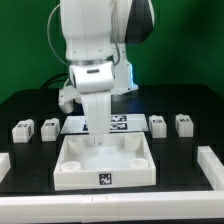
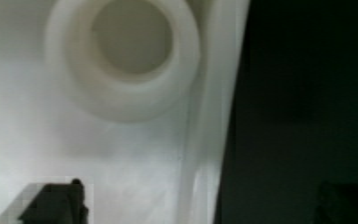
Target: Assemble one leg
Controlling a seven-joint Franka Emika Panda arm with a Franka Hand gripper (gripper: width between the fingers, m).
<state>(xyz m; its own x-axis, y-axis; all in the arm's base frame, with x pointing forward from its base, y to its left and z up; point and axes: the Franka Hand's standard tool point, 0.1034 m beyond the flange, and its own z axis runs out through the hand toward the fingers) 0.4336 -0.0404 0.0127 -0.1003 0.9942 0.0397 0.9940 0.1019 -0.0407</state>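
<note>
Four small white legs stand on the black table, two at the exterior view's left (image 1: 22, 129) (image 1: 49, 127) and two at its right (image 1: 157, 124) (image 1: 184, 124). None shows in the wrist view. My gripper (image 1: 97, 132) hangs low over the far part of the large white tray (image 1: 75, 175), away from every leg. In the wrist view the gripper (image 2: 197, 205) is open and empty. Its dark fingertips (image 2: 51, 205) stand wide apart, on either side of the tray's edge (image 2: 208, 120). A round corner socket (image 2: 131, 50) lies ahead of them.
The marker board (image 1: 125, 121) lies flat behind the tray, partly hidden by the arm. White rails run along the table's front (image 1: 60, 210) and right side (image 1: 210, 165). In the wrist view, black table (image 2: 309, 100) shows beside the tray.
</note>
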